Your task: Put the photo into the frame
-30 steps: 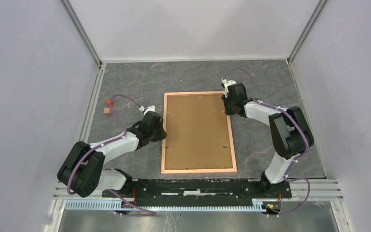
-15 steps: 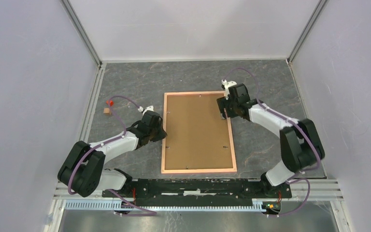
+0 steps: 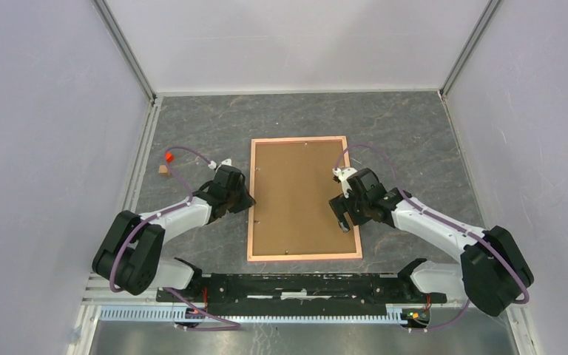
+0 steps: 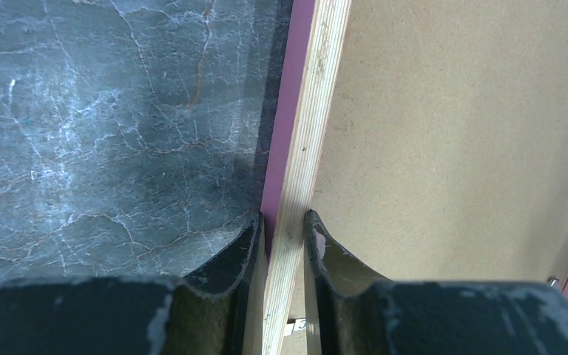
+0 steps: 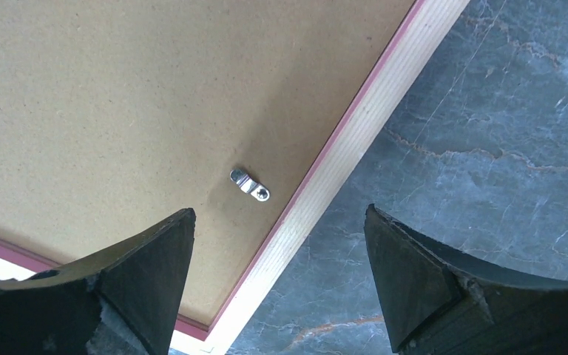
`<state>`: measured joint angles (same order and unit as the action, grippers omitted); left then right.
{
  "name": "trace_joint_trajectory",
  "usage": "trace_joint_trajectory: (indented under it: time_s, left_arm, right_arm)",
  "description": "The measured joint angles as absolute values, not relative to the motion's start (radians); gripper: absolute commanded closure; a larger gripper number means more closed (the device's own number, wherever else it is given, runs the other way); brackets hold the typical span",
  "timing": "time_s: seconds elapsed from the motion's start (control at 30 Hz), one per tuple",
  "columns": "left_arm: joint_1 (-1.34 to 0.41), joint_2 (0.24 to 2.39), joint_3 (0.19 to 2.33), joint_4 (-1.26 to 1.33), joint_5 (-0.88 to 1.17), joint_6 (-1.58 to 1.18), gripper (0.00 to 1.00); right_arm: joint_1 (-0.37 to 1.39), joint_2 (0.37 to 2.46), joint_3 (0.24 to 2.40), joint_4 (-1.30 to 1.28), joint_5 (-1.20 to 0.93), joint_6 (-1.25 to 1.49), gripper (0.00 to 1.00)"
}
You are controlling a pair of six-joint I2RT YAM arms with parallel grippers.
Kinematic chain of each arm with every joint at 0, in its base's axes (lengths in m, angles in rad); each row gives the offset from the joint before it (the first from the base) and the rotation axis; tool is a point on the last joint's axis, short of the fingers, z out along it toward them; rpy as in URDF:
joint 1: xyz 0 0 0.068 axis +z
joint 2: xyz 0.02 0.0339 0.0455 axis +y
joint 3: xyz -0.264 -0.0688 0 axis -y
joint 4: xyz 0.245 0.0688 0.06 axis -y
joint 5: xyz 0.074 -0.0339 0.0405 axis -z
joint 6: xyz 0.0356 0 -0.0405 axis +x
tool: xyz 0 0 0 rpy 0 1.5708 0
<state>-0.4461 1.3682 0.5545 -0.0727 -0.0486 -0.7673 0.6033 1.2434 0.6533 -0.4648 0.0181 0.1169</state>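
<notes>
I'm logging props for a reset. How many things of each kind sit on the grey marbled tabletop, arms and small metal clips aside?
Salmon-pink thin-railed rectangular picture frame: 1
Small red piece: 1
Small tan block: 1
Total: 3

Overhead and wrist close-ups over frame (image 3: 303, 259)
</notes>
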Motion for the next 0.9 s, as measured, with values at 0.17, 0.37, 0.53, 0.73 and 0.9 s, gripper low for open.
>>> trace_joint_trajectory:
  time_s: [0.17,0.37,0.53,0.73,0.9]
  left_arm:
    - [-0.445,1.368,0.554,-0.073,-0.047,-0.767,0.98]
    - [-0.445,1.367,0.554,-0.073,-0.046,-0.767,0.98]
    - [-0.443,1.367,0.553,-0.071,-0.043,-0.767,0.98]
    - [-0.443,1.365,0.55,-0.069,-0.043,-0.767,0.98]
    - [-0.443,1.364,0.549,-0.068,-0.043,-0.767,0.98]
  right_arm:
    - [0.603,1.229,0.635,-0.465,0.028,0.134,0.21]
    - [0.603,1.241,0.63,-0.463,0.04,0.138,0.23]
    - [0.603,1.246,0.629,-0.44,0.077,0.15,0.26]
    - [0.603,1.277,0.629,-0.407,0.09,0.163,0.3]
    - [0.603,1.298,0.628,-0.392,0.091,0.171,0.34]
